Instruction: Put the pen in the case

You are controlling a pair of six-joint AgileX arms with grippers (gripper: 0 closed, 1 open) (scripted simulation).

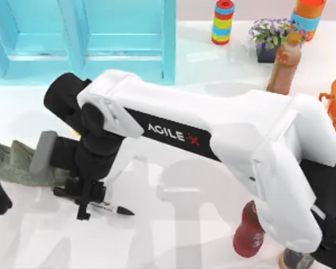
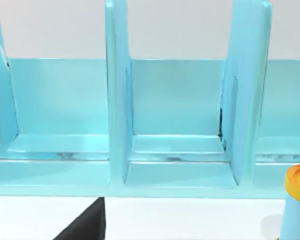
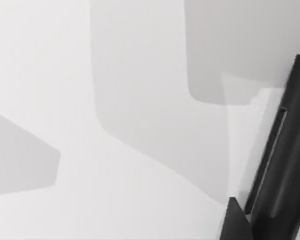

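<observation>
White table (image 1: 173,224) | right gripper (image 1: 85,208) fingers clamped on pen (image 1: 115,209) | arm reads "AGILE-X" | case (image 1: 84,33) behind

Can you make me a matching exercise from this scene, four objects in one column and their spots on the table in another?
Things:
1. pen
2. case
3. red bottle
4. potted plant

Places:
A. far left
B. far right
C. near right
D. near left, under the right tool

Pairs: 1-D, 2-A, 3-C, 4-B
</observation>
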